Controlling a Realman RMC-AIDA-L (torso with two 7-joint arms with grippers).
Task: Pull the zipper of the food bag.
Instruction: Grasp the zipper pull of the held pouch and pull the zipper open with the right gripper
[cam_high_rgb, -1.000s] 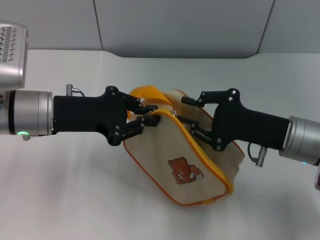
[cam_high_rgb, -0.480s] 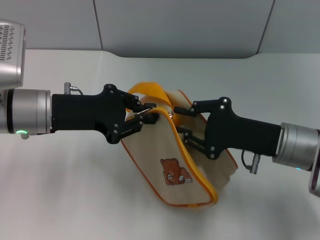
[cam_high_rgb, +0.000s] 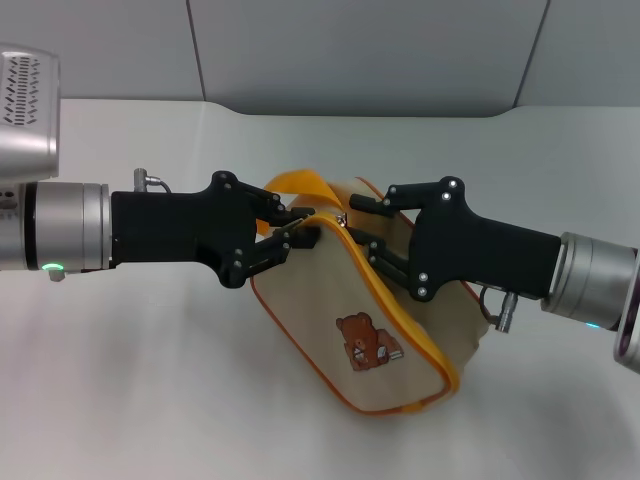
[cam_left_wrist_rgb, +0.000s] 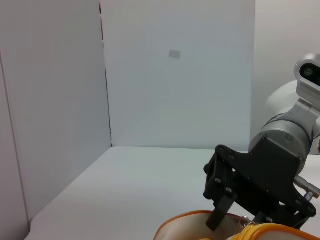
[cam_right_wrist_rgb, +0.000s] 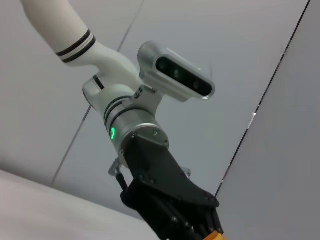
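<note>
The food bag (cam_high_rgb: 372, 345), cream canvas with a brown bear print, sits tilted at mid-table between both grippers. Its yellow loop handle (cam_high_rgb: 297, 185) arches behind. The yellow zip track (cam_high_rgb: 400, 310) runs from the top end down the near rim. My left gripper (cam_high_rgb: 300, 226) is shut at the track's top end, with the end of the bag's zip edge between its fingers. My right gripper (cam_high_rgb: 362, 220) reaches, part open, to the bag's upper back part from the right. The left wrist view shows the right gripper (cam_left_wrist_rgb: 235, 200) over the bag's orange rim (cam_left_wrist_rgb: 187, 222).
The white table (cam_high_rgb: 150, 400) stretches around the bag, with grey wall panels (cam_high_rgb: 350, 50) behind. The right wrist view shows my left arm (cam_right_wrist_rgb: 165, 185) and its wrist camera (cam_right_wrist_rgb: 175, 72) against the wall.
The right gripper and the bag dipped left and down, then came back up. The left gripper kept its hold at the track's end and hardly moved.
</note>
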